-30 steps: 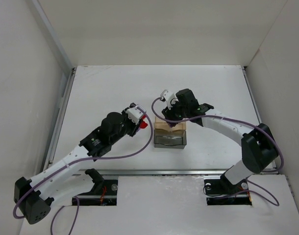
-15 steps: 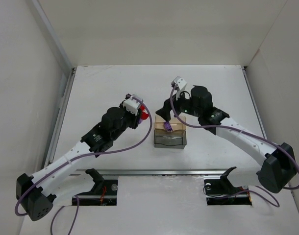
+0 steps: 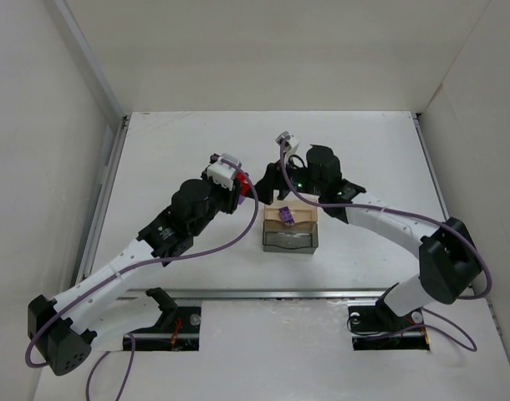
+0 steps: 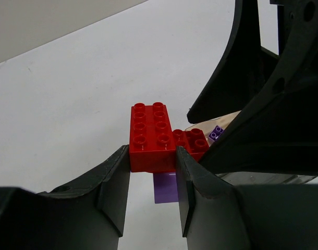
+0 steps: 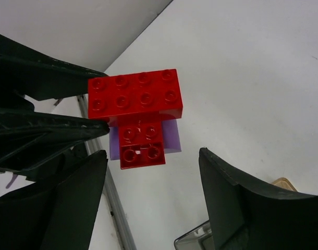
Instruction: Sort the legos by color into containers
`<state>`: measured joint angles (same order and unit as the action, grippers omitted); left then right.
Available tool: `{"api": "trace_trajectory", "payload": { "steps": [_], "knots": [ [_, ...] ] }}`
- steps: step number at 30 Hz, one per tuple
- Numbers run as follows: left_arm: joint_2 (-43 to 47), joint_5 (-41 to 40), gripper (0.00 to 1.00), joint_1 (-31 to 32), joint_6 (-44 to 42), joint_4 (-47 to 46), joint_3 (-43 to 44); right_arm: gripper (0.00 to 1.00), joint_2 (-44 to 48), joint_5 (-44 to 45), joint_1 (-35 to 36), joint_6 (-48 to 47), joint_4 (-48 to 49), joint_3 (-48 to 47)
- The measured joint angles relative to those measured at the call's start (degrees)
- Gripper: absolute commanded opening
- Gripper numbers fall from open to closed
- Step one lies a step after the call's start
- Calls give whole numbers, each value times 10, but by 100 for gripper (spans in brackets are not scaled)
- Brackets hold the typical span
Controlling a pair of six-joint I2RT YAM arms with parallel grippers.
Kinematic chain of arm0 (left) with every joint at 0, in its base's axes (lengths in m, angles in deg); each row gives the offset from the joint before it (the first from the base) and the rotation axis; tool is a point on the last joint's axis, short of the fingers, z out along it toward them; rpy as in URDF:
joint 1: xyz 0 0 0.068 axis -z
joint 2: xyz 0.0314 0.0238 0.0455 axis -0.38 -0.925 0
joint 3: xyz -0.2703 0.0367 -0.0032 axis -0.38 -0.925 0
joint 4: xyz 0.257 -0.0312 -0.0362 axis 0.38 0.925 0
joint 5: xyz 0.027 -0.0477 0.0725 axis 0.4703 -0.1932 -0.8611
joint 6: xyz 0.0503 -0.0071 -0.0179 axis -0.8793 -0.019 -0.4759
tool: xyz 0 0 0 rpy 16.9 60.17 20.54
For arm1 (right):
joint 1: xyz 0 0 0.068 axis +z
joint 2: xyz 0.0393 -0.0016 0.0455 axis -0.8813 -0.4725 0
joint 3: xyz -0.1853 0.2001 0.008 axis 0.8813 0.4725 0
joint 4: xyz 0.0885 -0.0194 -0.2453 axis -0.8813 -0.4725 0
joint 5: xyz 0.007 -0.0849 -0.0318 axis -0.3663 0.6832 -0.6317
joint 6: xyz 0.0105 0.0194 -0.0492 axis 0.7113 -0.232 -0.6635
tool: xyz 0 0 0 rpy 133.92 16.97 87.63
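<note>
1. Left pincer [image 4: 151, 164] clamps the red lego [image 4: 148, 136] at frame centre; a purple lego [image 4: 165, 188] clings beneath it.
2. Right pincer [image 5: 151, 172] gapes wide, facing it; the red lego's long axis spans that gap.

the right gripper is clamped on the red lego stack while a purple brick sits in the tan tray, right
No, the left gripper is the one clamped on the red lego stack, as the left wrist view shows. The right gripper is open and not touching it. The purple brick does sit in the tan tray.
</note>
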<state>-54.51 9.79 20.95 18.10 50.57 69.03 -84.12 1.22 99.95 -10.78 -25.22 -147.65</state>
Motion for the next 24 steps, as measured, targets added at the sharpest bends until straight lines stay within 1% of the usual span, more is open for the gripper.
{"api": "trace_trajectory", "payload": {
  "steps": [1, 3, 4, 6, 21, 23, 24],
  "knots": [
    [0, 0, 0, 0, 0, 0, 0, 74, -1, -2, 1, 3, 0, -4],
    [0, 0, 0, 0, 0, -1, 0, 70, -1, -7, 3, 6, 2, -11],
    [0, 0, 0, 0, 0, -1, 0, 66, -1, -9, 4, 8, 6, -15],
    [0, 0, 0, 0, 0, -2, 0, 62, -2, -12, 6, 10, 10, -22],
    [0, -10, 0, -3, 0, -13, 2, 62, -28, -22, 9, 14, 21, -31],
    [0, -10, 0, -3, 0, -16, 2, 59, -28, -21, 10, 14, 22, -31],
    [0, -10, 0, -3, 0, -16, 3, 54, -29, -21, 11, 14, 22, -31]
  ]
}}
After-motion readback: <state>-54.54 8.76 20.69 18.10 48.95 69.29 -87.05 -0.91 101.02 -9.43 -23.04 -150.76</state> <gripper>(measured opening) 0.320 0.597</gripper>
